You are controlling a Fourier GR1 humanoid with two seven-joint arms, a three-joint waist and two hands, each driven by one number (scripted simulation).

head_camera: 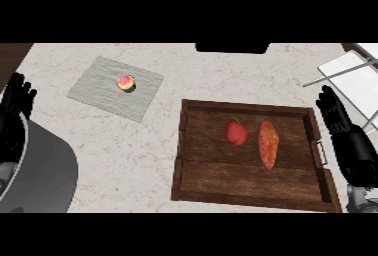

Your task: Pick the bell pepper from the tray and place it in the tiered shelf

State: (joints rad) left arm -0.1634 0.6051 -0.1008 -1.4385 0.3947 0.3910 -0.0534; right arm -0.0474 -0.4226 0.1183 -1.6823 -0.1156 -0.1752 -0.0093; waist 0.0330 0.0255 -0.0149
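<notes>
The tiered shelf was cut off by the right edge, only white shelves and rails showing. The right hand was just right of the tray rim. The left forearm ran off the left edge, the right one off the lower edge.

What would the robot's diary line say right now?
bell pepper: in tray, untouched | left hand: open | right hand: open | tiered shelf: far right

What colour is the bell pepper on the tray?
Red, with a dark stem; the bell pepper shows in the head view.
</notes>
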